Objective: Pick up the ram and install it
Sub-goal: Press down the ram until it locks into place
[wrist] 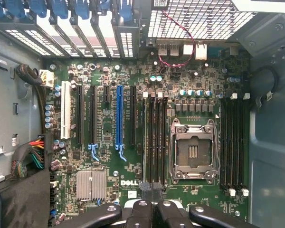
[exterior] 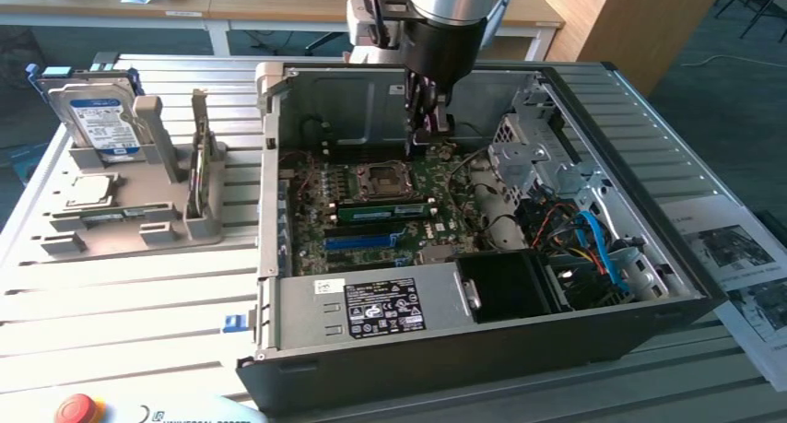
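**Step in hand.** This was judged to be the seating stage of the installation, not the pickup. The ram was already inside the computer case. It stood on edge along 1 memory slot of the motherboard, just beside the processor socket on its near side in the exterior view. It ran parallel to the blue slot. Whether it was pressed fully home, or its end latches were closed, could not be determined.

**Claw.** The gripper hung above the board, roughly over the end of the ram toward the exterior view's right, and apart from it. In the wrist view the 2 fingers were drawn together with no gap between them. The claw gripped nothing and touched nothing.

**Next move, as a judgement.** The work called for a straight descent with the closed tips centred on the ram's thin top edge. Pressure would have to be applied squarely, because an off-centre push could tilt the stick or slip onto the neighbouring slots. Both ends would need seating evenly.

**Also noted.** 1 hard drive stood in the parts tray outside the case, on the exterior view's left.
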`<state>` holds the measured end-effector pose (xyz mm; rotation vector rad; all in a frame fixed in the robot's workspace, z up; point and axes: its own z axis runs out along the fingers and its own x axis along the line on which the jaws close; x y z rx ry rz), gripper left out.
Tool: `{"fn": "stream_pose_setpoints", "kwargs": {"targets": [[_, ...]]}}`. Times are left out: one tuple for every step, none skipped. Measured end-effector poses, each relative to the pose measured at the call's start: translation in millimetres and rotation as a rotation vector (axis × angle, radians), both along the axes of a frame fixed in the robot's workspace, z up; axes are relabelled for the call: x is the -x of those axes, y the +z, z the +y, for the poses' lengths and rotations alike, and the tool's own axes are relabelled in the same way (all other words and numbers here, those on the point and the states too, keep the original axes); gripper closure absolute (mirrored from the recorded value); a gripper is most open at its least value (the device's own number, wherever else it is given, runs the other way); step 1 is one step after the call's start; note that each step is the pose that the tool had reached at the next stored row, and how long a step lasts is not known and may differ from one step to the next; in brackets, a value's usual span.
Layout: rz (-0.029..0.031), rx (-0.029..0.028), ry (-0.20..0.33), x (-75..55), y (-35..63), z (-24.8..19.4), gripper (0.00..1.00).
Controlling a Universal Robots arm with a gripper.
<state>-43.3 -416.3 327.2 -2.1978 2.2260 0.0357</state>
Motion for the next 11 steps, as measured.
{"fn": "stream_pose_setpoints", "kwargs": {"targets": [[0.0000, 0.0000, 0.000, 0.0, 0.0, 0.0, 0.90], [0.0000, 0.0000, 0.000, 0.0, 0.0, 0.0, 0.90], [0.0000, 0.0000, 0.000, 0.0, 0.0, 0.0, 0.90], [0.0000, 0.0000, 0.000, 0.0, 0.0, 0.0, 0.90], [0.0000, 0.0000, 0.000, -0.2, 0.0, 0.0, 0.90], [0.0001, 0.0001, 0.000, -0.9, 0.0, -0.1, 0.90], [0.0001, 0.0001, 0.000, -2.0, 0.1, 0.0, 0.90], [0.0001, 0.0001, 0.000, -3.4, 0.1, 0.0, 0.90], [0.0001, 0.0000, 0.000, -5.0, 0.0, 0.0, 0.90], [0.0002, 0.0001, 0.000, -6.7, 0.0, 0.0, 0.90], [0.0002, 0.0000, 0.000, -8.5, 0.0, 0.0, 0.90]]}}
